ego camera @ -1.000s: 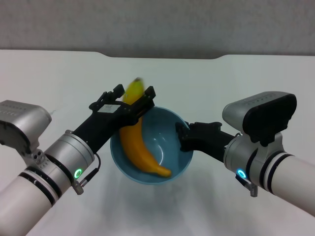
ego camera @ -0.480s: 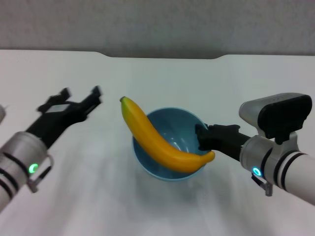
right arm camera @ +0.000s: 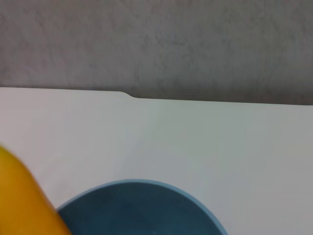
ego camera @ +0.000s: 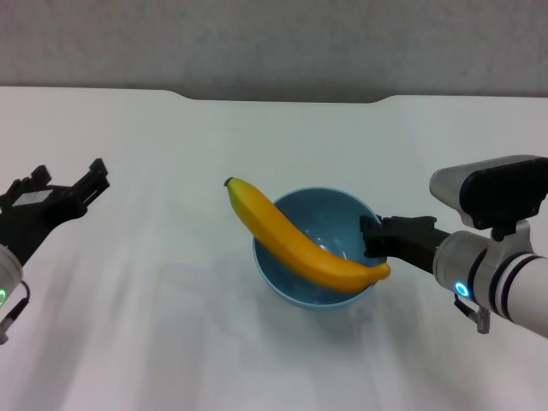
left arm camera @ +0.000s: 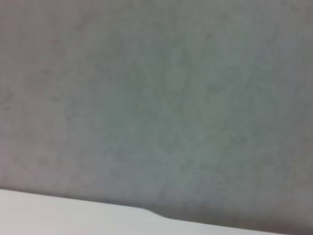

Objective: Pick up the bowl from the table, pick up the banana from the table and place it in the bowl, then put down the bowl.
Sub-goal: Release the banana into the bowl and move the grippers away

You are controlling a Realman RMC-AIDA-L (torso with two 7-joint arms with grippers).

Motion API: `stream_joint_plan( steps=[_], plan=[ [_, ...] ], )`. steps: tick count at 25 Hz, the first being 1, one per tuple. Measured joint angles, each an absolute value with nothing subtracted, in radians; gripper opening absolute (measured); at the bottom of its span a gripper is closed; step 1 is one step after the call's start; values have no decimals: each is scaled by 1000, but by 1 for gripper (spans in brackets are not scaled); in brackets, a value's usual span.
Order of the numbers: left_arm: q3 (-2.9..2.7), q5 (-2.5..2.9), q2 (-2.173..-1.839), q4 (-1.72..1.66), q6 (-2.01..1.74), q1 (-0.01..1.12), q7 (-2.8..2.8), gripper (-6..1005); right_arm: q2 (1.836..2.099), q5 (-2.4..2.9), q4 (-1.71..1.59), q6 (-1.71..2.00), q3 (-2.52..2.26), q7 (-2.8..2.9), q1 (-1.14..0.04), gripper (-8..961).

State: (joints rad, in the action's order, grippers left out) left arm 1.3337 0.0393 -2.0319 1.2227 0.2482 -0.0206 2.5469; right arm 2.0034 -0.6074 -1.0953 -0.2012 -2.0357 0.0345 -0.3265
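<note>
The light blue bowl (ego camera: 330,218) is at the middle of the white table (ego camera: 171,334). The yellow-orange banana (ego camera: 291,240) lies across the bowl, with its stem end sticking out over the far-left rim and its other end over the right rim. My right gripper (ego camera: 372,238) is shut on the bowl's right rim. My left gripper (ego camera: 68,175) is open and empty at the far left, well apart from the bowl. The right wrist view shows the bowl's rim (right arm camera: 142,210) and part of the banana (right arm camera: 24,196).
The table's far edge has a shallow notch (ego camera: 282,97), with a grey wall (ego camera: 274,43) behind it. The left wrist view shows only that wall (left arm camera: 156,98) and a strip of the table edge (left arm camera: 49,215).
My left gripper let go of the banana and pulled back to the left. The banana now rests across the bowl. The bowl has moved right with my right gripper.
</note>
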Motion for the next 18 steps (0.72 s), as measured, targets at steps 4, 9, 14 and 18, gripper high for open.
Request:
stream_joint_plan(
  steps=[4,9,14,18],
  plan=[
    [1354,56,-2031,1241,156,-22,2548,890,2003,-608,-1091,-216,-2031,35,-341,43],
    [1364,127,-2031,1282,23,-14,2548,890,2003,-608,-1080,-259,-2015,35,-371,44],
    [1365,144,-2034,1287,-8,-7,2549,890,2005,-609,-1039,-268,-2003,34,-403,44],
    [1362,145,-2035,1285,-9,-5,2549,890,2007,-610,-977,-250,-1998,38,-418,43]
  ],
)
